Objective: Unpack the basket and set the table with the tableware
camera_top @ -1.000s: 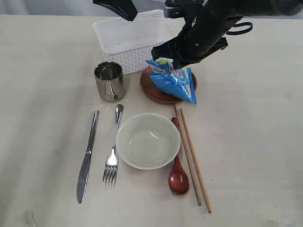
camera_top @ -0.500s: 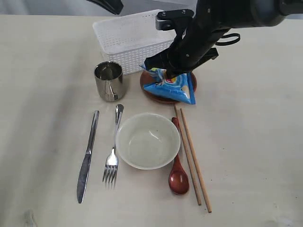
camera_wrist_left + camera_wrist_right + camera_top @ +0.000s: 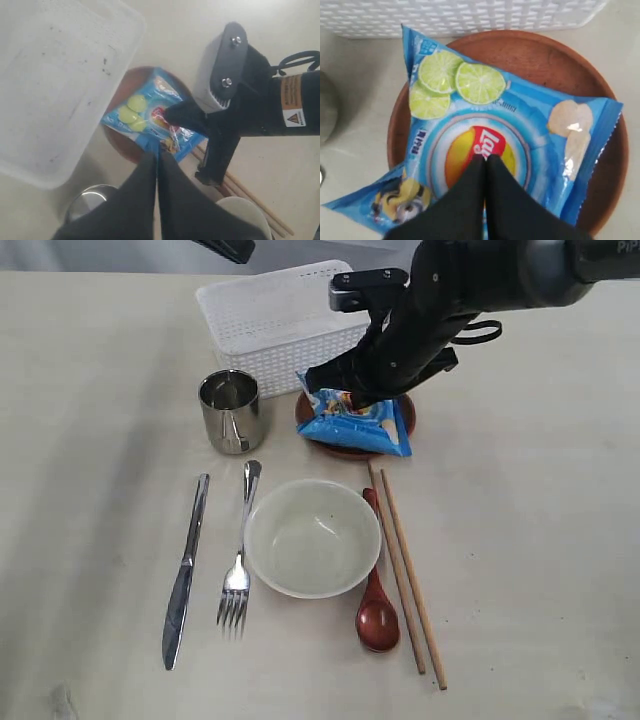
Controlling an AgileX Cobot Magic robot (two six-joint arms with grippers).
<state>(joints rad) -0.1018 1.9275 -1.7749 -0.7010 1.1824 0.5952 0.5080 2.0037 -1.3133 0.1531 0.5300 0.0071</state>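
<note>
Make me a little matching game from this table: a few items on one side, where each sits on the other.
Things
1. blue crinkly chip bag
2. shiny steel cup
3. reddish-brown wooden spoon
4. long steel knife

Places
A. between the cream round bowl and the two thin wooden chopsticks
B. lying on the round brown plate
C. left of the steel fork in the exterior view
D. beside the white perforated plastic basket

Pairs: 1-B, 2-D, 3-A, 4-C

Bright even light, mostly clear wrist views
</note>
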